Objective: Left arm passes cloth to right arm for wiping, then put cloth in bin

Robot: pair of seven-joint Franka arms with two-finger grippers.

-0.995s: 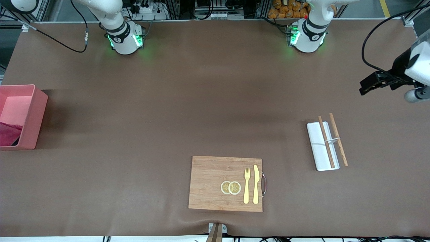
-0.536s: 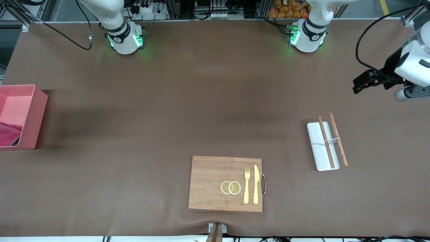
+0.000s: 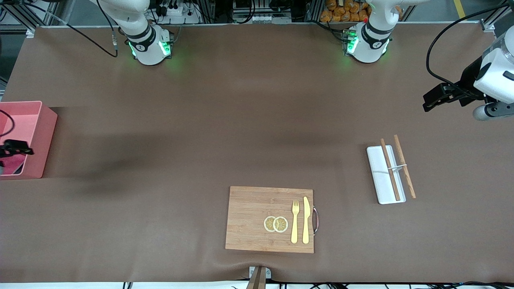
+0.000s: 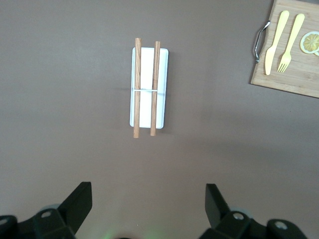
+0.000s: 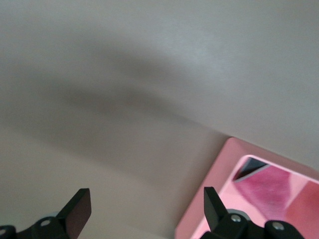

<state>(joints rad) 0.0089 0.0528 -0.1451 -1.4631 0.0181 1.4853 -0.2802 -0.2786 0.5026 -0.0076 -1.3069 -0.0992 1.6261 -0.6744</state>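
The pink bin [image 3: 40, 136] stands at the right arm's end of the table. The crimson cloth [image 3: 12, 165] lies inside it, partly hidden by my right gripper [image 3: 22, 150], which hangs over the bin. In the right wrist view the right gripper [image 5: 147, 209] is open and empty above the table beside the bin's corner [image 5: 214, 199], and the cloth [image 5: 269, 186] shows inside the bin. My left gripper [image 3: 429, 105] hangs in the air over the left arm's end of the table. In the left wrist view it [image 4: 148, 209] is open and empty.
A white tray [image 3: 379, 172] with two wooden chopsticks [image 3: 395, 166] lies near the left arm's end; it also shows in the left wrist view [image 4: 162, 84]. A wooden board [image 3: 249, 218] with fork, knife and lemon slices lies near the front edge.
My right gripper has come into the front view over the bin. My left gripper has barely moved and stays open.
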